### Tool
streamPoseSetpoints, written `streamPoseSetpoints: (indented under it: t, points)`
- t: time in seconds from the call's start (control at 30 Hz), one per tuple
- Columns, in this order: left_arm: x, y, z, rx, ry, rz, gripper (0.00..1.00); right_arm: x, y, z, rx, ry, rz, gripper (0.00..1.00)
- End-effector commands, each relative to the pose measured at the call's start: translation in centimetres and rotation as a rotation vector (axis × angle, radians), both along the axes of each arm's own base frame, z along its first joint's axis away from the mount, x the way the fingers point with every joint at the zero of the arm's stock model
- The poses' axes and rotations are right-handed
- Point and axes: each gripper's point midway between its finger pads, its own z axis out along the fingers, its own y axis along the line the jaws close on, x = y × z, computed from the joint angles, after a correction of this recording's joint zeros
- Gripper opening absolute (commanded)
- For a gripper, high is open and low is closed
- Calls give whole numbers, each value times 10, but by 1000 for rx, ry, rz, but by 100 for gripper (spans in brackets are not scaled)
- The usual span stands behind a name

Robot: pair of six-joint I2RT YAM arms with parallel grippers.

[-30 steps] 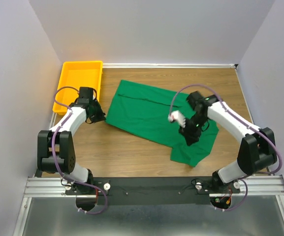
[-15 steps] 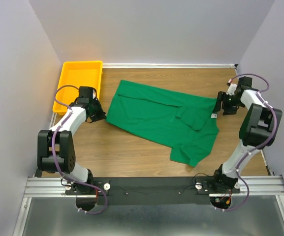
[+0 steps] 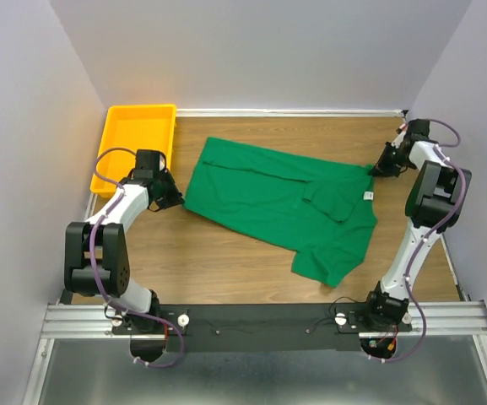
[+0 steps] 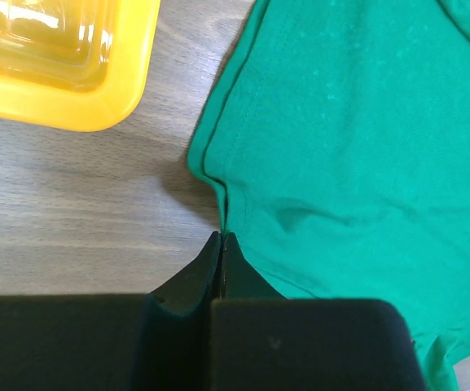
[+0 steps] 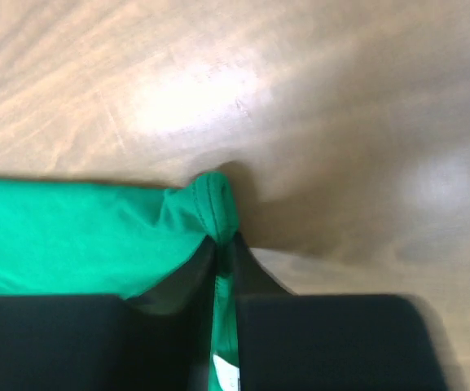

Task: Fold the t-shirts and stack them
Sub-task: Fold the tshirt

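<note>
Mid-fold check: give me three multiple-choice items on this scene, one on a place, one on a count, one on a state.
1. Where is the yellow tray? A) far left corner of the table B) far right corner C) near edge
2. How many garments lie there? A) one t-shirt B) two C) three
3. What are the fingers of the right gripper doing? A) spread wide over bare wood B) shut on the t-shirt's edge C) gripping the tray
Answers: 1 A, the top view shows it at the back left; 2 A, only one green shirt shows; 3 B, the right wrist view shows green fabric pinched between them.
</note>
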Motion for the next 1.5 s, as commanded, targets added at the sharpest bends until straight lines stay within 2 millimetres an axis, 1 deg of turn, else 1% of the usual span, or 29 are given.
streamPoseSetpoints:
  t: [0.0,0.03,0.07,0.1,0.13,0.23,0.27,0.33,0.37,0.47,0.6,0.63,0.67,0.7,0.73,0.77,0.8,0.83,0.87,0.93,0.97,1.0,1.03,1.1,1.17,1.2,1.27,1.33,1.47]
  points:
    - [4,0,2,-11,-6,17,0,15,-6,-29,7,24,-1,4]
    - [5,1,1,-7,-4,20,0,35,-13,-15,-15,-28,2,1]
    - [9,4,1,1,-3,31,0,41,-16,-27,-20,-22,8,0]
    - [12,3,0,2,-2,37,0,51,-19,-26,-26,-38,4,1]
    - [14,4,-5,1,11,47,0,73,-27,-9,-53,-103,10,1]
    - [26,-1,-6,-35,3,60,0,95,-28,-20,-118,-125,49,1]
    - [28,-5,-10,-56,14,57,0,111,-31,-8,-143,-170,49,1]
    - [40,-10,-7,-84,0,61,0,125,-35,-16,-205,-184,41,3]
    - [40,-11,-9,-91,4,62,0,132,-38,-13,-229,-201,38,8]
    - [52,-15,-3,-100,-7,57,0,155,-43,6,-323,-266,47,54]
    - [56,-14,-2,-80,-12,50,0,154,-65,33,-462,-286,64,75]
    - [56,-13,-3,-75,-12,50,0,151,-69,52,-509,-302,100,75]
    - [55,-13,-4,-69,-11,47,0,146,-71,59,-529,-302,127,76]
    - [53,-12,-5,-64,-11,40,0,140,-63,69,-499,-330,197,79]
    - [52,-11,-6,-55,-13,39,0,116,-50,47,-474,-289,341,79]
    - [52,-9,-6,-46,-16,39,0,102,-34,48,-431,-307,449,79]
    - [48,-8,-9,-33,-12,33,0,61,7,57,-329,-358,691,79]
    - [47,-8,-9,-29,-15,28,0,51,28,86,-252,-418,733,79]
    - [43,-6,-10,-23,-12,27,0,12,48,95,-269,-467,938,79]
    - [40,-5,-9,-13,-20,15,0,-56,90,89,-208,-475,1244,79]
    - [38,-5,-7,-9,-26,9,0,-101,105,64,-138,-412,1317,79]
    - [35,-6,-8,-8,-24,3,0,-124,114,62,-129,-401,1380,79]
    - [32,-5,-8,-4,-24,-5,0,-154,130,83,-144,-427,1467,79]
    - [28,-6,-8,-4,-23,-16,0,-199,142,72,-144,-428,1591,81]
    - [25,-6,-8,-2,-24,-27,0,-231,158,82,-177,-442,1690,81]
    - [23,-6,-8,-2,-25,-32,0,-258,169,70,-135,-397,1763,82]
    - [22,-7,-7,-2,-28,-38,0,-284,177,70,-139,-387,1806,80]
    - [20,-7,-8,-4,-28,-40,0,-298,180,55,-180,-372,1844,79]
    - [14,-9,-12,-15,-18,-48,0,-288,175,54,-346,-395,1793,72]
